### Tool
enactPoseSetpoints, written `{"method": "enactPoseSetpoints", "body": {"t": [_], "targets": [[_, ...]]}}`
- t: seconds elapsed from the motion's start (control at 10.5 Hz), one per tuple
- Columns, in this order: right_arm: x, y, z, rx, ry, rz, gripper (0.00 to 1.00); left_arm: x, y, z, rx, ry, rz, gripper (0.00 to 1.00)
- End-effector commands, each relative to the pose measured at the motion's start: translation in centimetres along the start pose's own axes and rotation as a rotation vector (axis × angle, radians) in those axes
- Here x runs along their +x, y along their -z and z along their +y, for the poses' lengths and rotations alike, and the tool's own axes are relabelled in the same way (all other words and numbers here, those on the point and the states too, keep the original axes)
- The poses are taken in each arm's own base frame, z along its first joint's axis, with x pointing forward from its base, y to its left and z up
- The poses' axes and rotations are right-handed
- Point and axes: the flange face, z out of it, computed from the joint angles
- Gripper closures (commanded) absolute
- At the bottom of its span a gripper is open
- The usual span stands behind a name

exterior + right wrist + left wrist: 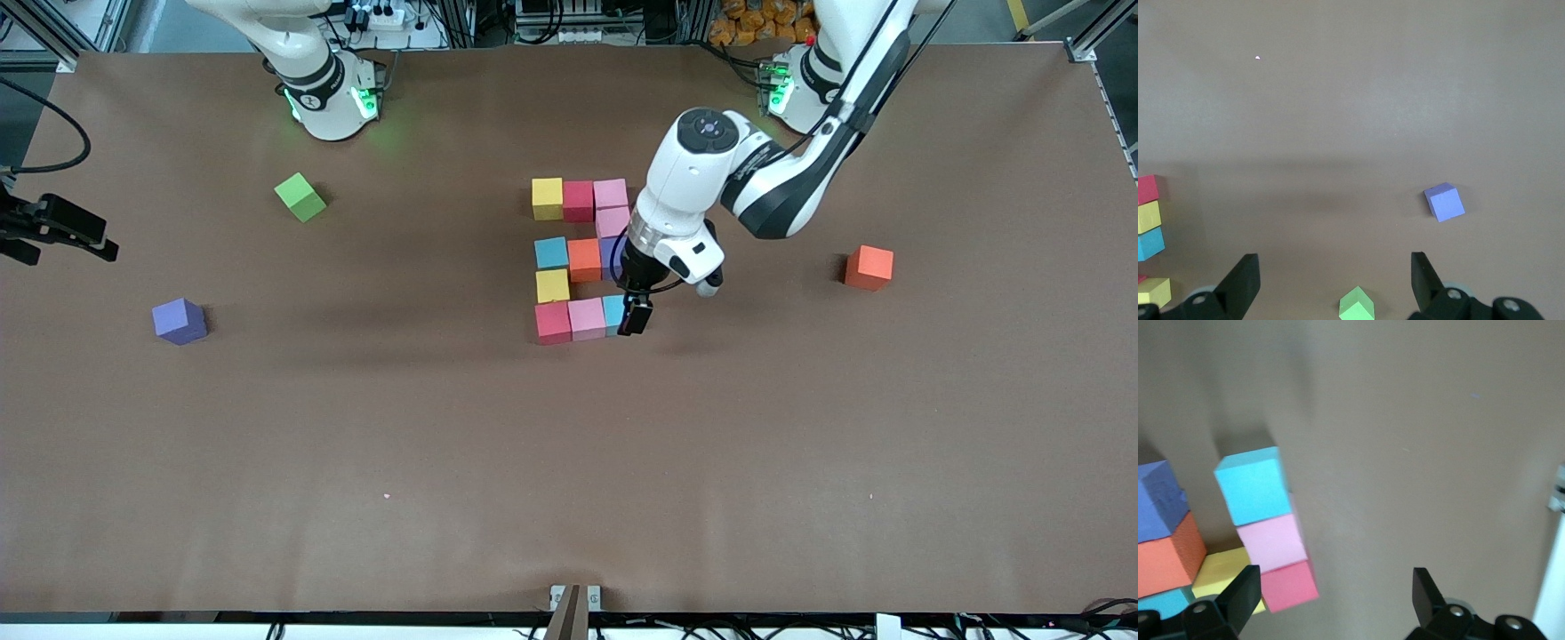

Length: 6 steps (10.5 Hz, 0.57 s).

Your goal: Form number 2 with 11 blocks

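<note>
Moving the left gripper (635,320) up and away from the light blue cube (613,313) that ends the bottom row of the number 2 (584,260), fingers spread wide and gripping nothing. Parking the right gripper (1335,267) over bare table (569,462) toward the right arm's end, fingers likewise apart and empty, waiting.

Counting eleven blocks (578,201) in the figure near the table's middle: three across the top, one pink below, three across the middle, one yellow below, three along the bottom. Judging the figure as looking complete and this as the moving-away after the letting-go of the last cube.

Doing it well likely means:
- lifting straight up, with the fingers held wide until clear of the cube tops;
- avoiding any sideways drift that could nudge the light blue cube off the pink one (587,317) beside it;
- checking afterwards for gaps or skewed edges;
- leaving the green cube (300,196), the loose purple cube (180,321) and the loose orange cube (869,267) alone, all well apart from the figure.
</note>
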Motion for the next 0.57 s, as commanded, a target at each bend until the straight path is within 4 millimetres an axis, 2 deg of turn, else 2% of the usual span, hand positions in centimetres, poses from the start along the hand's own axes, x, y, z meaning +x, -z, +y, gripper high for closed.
{"method": "enactPoseSetpoints", "body": {"t": [0.0,0.19,0.38,0.47], "targets": [[-0.2,0.2,0.0,-0.01,0.0,0.0,0.0,-1.0,3.9,3.2,0.006,-0.165,0.045,0.0],[-0.1,0.1,0.0,-0.01,0.0,0.0,0.0,-0.1,5.5,5.5,0.071,-0.35,0.073,0.0],[-0.2,0.0,0.1,-0.01,-0.002,-0.002,0.0,2.9,7.0,7.0,0.157,-0.518,0.12,0.0],[-0.2,0.0,0.2,-0.01,-0.003,-0.002,0.0,4.3,8.7,8.3,0.165,-0.607,0.128,0.0]]}}
